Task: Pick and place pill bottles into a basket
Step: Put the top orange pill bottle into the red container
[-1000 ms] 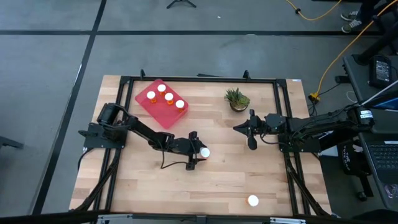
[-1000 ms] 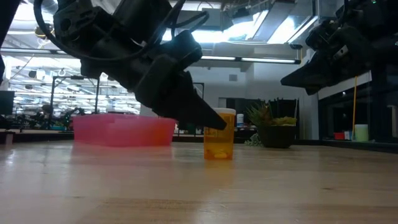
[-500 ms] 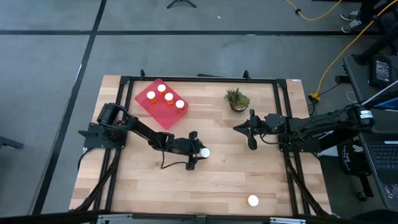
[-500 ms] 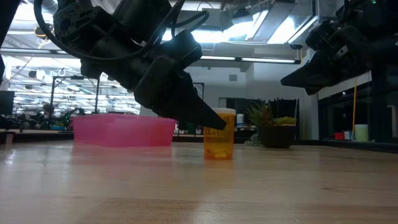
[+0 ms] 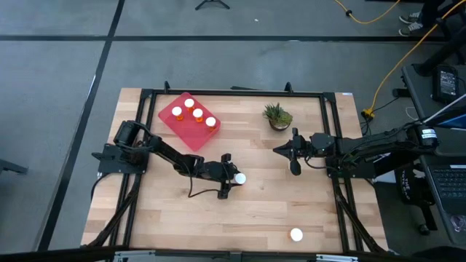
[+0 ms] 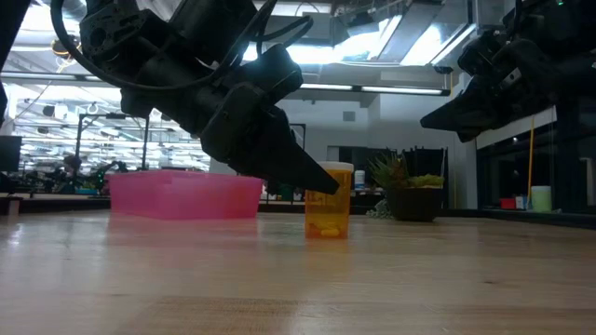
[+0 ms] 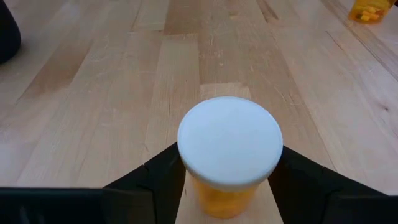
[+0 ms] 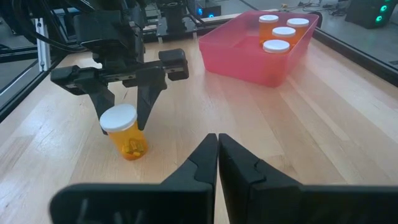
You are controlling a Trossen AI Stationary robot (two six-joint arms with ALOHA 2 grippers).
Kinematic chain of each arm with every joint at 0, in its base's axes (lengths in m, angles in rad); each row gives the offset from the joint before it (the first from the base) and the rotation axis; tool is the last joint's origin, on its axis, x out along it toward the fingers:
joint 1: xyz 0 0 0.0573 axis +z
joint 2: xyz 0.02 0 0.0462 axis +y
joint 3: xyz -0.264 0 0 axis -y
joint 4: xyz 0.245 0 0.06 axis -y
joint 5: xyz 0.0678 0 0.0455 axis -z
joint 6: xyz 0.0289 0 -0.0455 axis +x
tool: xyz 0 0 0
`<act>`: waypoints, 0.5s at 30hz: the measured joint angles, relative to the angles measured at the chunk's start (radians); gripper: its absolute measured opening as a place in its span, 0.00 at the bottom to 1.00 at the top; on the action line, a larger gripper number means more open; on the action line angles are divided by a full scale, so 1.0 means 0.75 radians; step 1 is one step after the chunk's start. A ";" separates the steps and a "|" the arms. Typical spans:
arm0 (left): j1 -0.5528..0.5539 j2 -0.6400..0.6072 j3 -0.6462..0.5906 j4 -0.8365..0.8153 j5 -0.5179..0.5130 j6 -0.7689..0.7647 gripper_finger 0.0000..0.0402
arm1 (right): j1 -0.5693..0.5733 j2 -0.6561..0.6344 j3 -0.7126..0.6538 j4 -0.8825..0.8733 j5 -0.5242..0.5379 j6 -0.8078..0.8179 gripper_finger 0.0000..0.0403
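Wooden worktop (image 5: 262, 204): we count four bottles (image 5: 194, 113) in basket (image 5: 173, 124); left claw (image 5: 234, 179) clamping fifth (image 5: 239, 177); sixth (image 5: 295, 234) waits; right claw (image 5: 294, 160) together.

A light wooden desk (image 5: 269, 204) stands on a grey floor (image 5: 58, 87) crossed by dark lines. A black metal frame (image 5: 233, 92) runs along the desk's edges. Near the far edge sits a small green potted plant (image 5: 277, 116), spiky-leaved in a dark pot; the low view shows it upright (image 6: 407, 194). An orange cable (image 5: 397, 65) trails across the floor to the right of the desk. An open laptop (image 5: 455, 185) sits at the right edge. Behind the desk, a bright room with ceiling lights (image 6: 372, 23) opens out.
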 joint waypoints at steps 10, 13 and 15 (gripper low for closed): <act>0.019 -0.175 -0.003 -0.240 0.035 -0.031 0.50 | 0.000 0.000 -0.001 0.007 -0.001 -0.001 0.05; 0.029 -0.301 -0.003 -0.391 0.032 -0.018 0.50 | 0.000 0.000 -0.001 0.008 -0.001 0.000 0.05; 0.034 -0.387 -0.002 -0.495 0.034 0.011 0.50 | 0.000 0.000 -0.001 0.008 -0.001 0.002 0.05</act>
